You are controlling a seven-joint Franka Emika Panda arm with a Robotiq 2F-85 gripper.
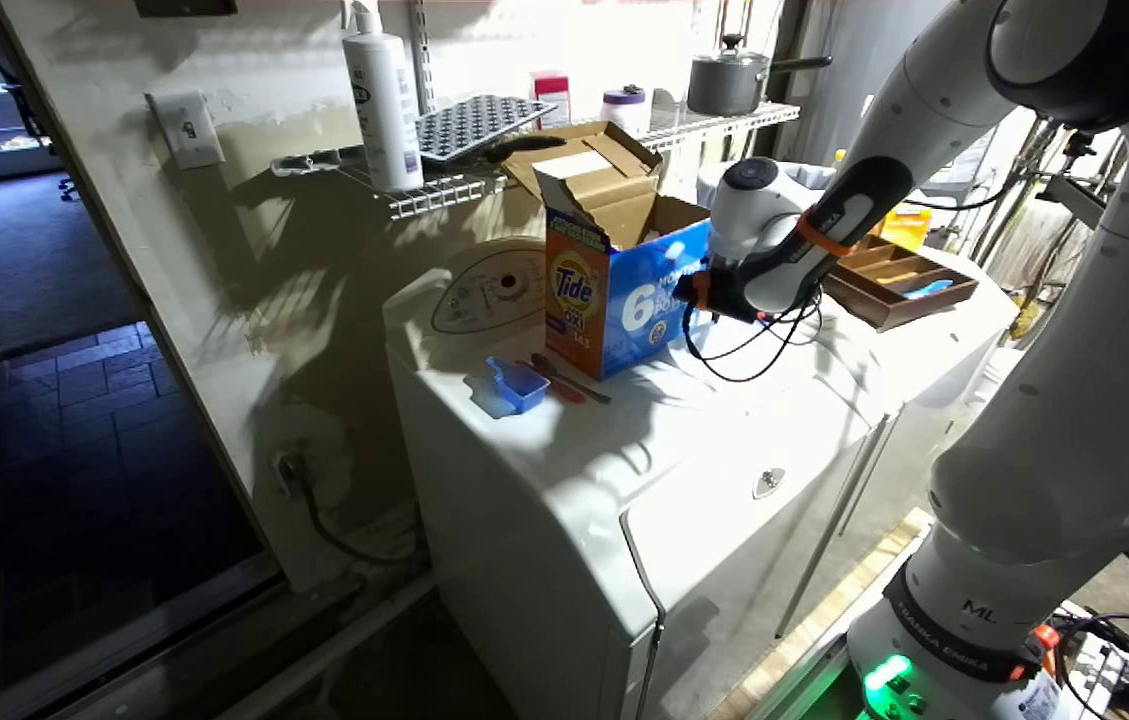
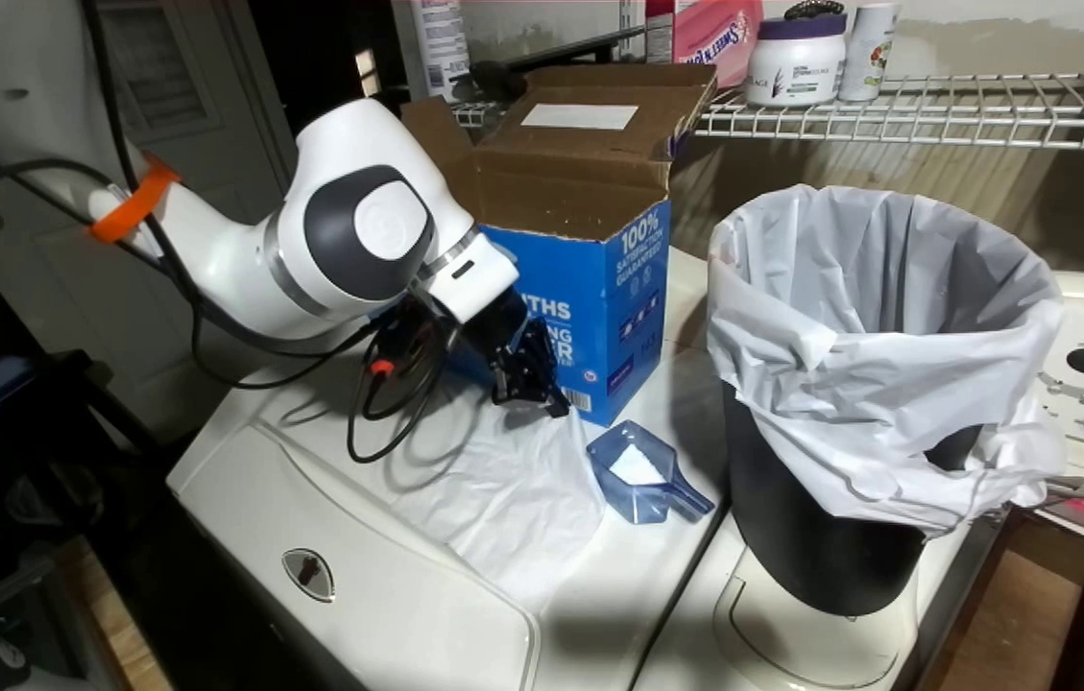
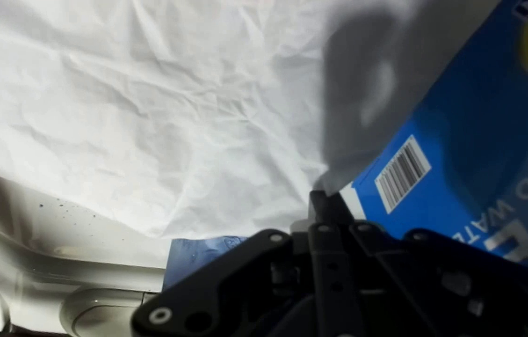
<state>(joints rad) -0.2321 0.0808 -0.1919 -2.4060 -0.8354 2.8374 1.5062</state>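
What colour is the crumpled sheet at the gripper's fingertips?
The sheet is white, seen best in the wrist view.

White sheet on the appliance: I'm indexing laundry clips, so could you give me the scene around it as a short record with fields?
White sheet: wrinkled, material unclear, spread over the white appliance
Claw: shut, apparently pinching the sheet's edge
Detergent box: blue and orange, open on top, beside the claw
Scoop: blue, holding white powder, near the box
Bin: black, lined with a white bag
Wire shelf: behind the box, holding a purple-lidded jar
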